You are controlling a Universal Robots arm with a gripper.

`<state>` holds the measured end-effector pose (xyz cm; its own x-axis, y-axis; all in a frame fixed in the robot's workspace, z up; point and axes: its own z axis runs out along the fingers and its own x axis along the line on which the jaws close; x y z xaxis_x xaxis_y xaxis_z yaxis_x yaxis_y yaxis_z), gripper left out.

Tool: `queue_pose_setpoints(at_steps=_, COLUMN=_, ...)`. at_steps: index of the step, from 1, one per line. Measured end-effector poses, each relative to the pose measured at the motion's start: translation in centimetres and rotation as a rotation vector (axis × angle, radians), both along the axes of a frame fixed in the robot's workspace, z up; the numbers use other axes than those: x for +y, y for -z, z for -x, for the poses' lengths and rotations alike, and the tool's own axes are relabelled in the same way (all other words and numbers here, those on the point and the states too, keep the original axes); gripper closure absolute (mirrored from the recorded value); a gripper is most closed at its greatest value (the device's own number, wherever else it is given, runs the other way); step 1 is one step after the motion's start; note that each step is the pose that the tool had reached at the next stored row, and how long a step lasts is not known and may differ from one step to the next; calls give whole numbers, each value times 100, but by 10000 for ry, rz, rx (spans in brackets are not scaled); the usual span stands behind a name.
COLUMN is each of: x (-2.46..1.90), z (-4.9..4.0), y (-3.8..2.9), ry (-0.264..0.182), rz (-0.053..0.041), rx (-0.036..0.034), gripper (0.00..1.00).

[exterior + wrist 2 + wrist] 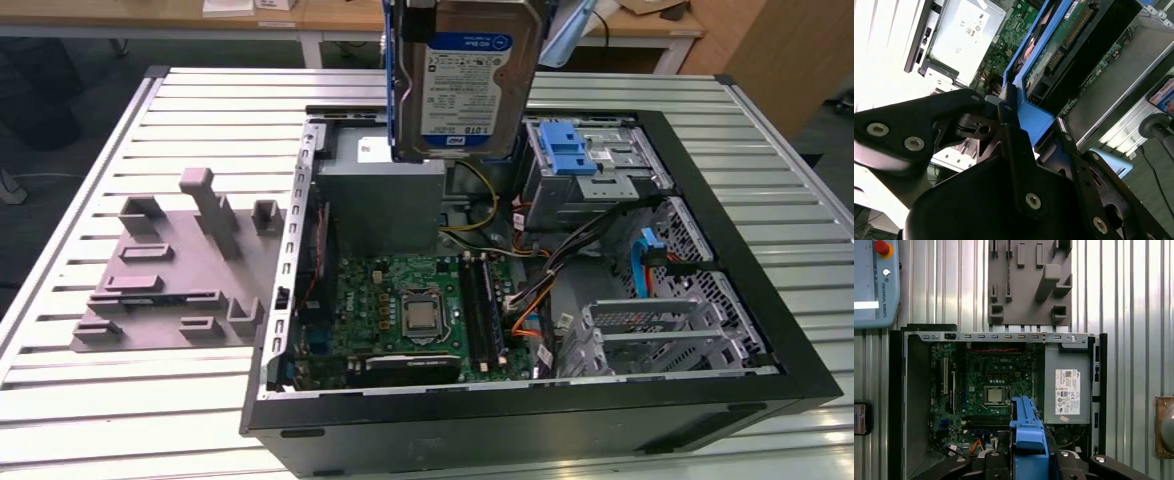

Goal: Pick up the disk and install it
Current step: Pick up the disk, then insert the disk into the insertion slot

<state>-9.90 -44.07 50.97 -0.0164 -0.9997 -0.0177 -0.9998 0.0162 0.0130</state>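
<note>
Gripper [1026, 127] clamped on disk [467, 85] blue carrier edge; disk upright above open computer case [534, 430].

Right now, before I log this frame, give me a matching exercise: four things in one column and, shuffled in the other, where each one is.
Things
1. the disk
2. power supply box
3. drive cage
4. grey fixture plate

Places
A. on the table, at the exterior view's left of the computer case
B. inside the case, carrying a blue latch
C. held upright over the case by the pincer
D. inside the case, white sticker on its face

Pairs: 1-C, 2-D, 3-B, 4-A
</note>
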Motion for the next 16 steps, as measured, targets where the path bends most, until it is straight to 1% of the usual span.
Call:
queue_pose_setpoints(at_steps=4, x=-42, z=0, y=1, ry=1, rz=0, rx=0, gripper=64)
queue_pose_setpoints(at_steps=7, x=-58, z=0, y=1, ry=1, rz=0, rx=0, gripper=64)
queue_pose_setpoints(at_steps=16, x=-66, z=0, y=2, ry=0, rz=0, rx=0, gripper=64)
